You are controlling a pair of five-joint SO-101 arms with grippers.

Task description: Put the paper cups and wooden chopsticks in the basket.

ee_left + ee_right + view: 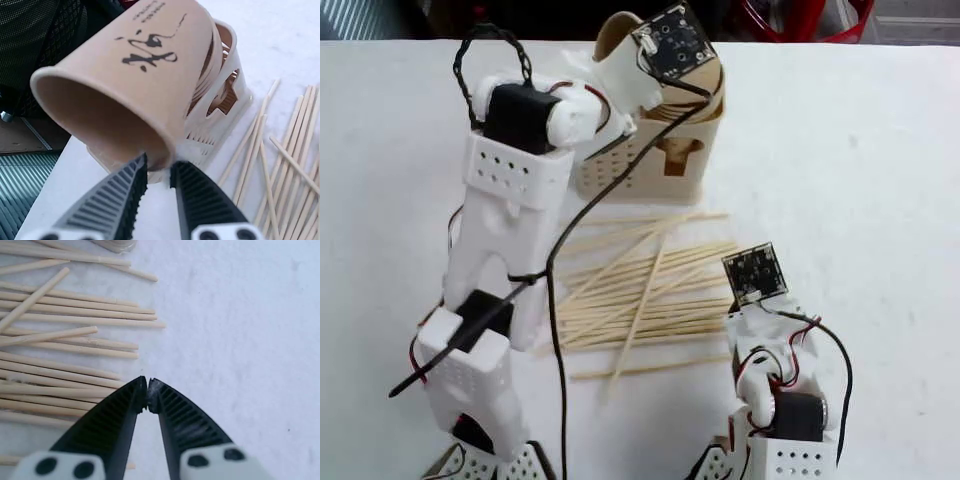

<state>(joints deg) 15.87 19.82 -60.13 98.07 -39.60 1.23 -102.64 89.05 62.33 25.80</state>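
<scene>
Paper cup (145, 75), tan with dark print on its side, is held tilted with its open mouth towards the far left. The left claw (159, 165) is pinched shut on its lower rim. The cup hangs over the far-left edge of the basket (220, 115), a pale slotted box standing at the far middle of the white counter (840, 150). More cups (212, 55) lie nested on their sides inside the basket.

Wooden chopsticks (650, 295) lie loose on the counter just near of the basket. Most run left to right in a rough bundle, and a few cross them at a slant. None of them is in the basket.

The right claw (148, 387) is at the near right, by the right ends of the chopsticks. Its fingertips meet, with nothing between them. I cannot tell whether it touches the counter.
</scene>
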